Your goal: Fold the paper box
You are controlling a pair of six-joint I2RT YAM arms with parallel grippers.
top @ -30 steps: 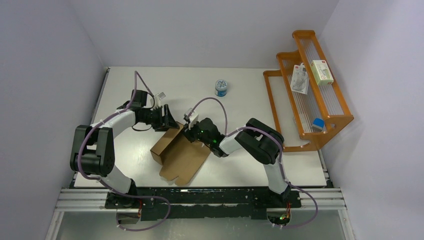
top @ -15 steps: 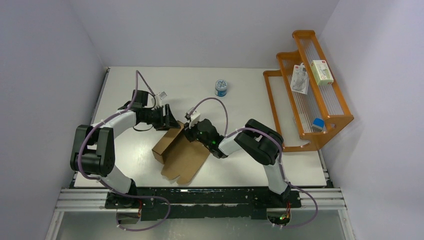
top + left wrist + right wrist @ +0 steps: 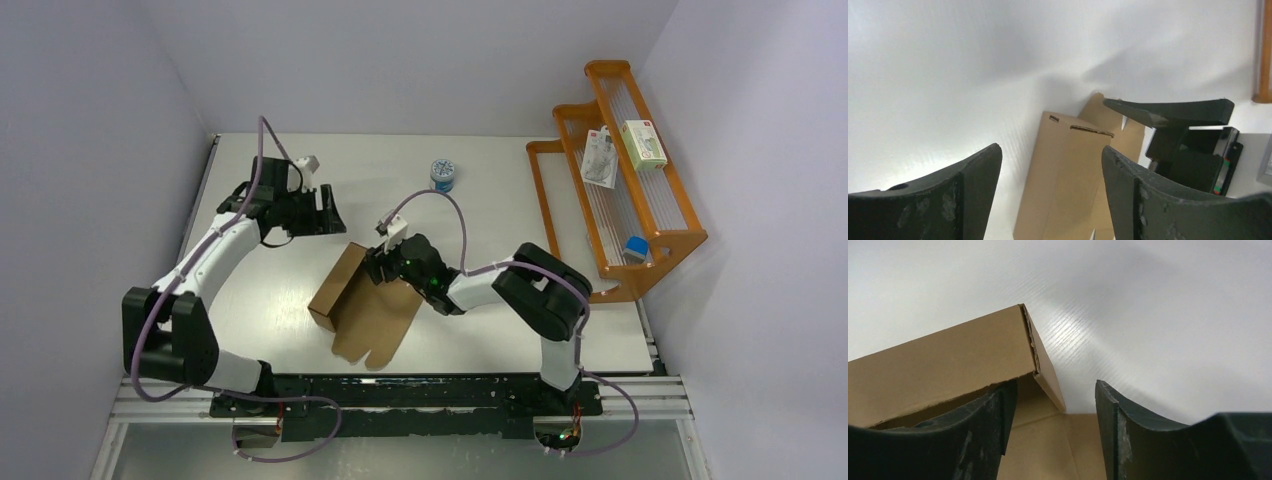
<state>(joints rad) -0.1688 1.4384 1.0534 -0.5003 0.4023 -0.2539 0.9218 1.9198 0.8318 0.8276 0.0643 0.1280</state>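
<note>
**Task item.** The paper box [image 3: 362, 305] lies on the white table [image 3: 500, 330], just toward 6 o'clock from the table's centre. It is plain brown cardboard, unprinted, with no label or marking. It is partly formed. A raised oblong section runs along its 9 o'clock side, and flat flaps are spread on the table toward 4 o'clock. Cut slots show near the far end of the raised section in the left wrist view.

**Left gripper** [image 3: 326, 213]. It sits at 11 o'clock from the box, clear of it. Its jaws are spread with nothing between them.

**Right gripper** [image 3: 1055, 385]. It is at the 12 o'clock end of the box. Its jaws are spread and astride the end corner of the raised wall. One finger lies under the cardboard edge, the other stands off the wall, and there is no pinch.

**Other items.**
- A blue-and-white round tin [image 3: 443, 175] stands at 12 o'clock from the box, well apart. Its lid pattern is too small to read.
- An orange stepped rack [image 3: 668, 205] stands at the table's 3 o'clock edge.
- On the rack are a white package with green and red print [image 3: 645, 145], a white pouch [image 3: 598, 160] and a small blue item [image 3: 635, 247].
- No writing on any of these is legible.
</note>
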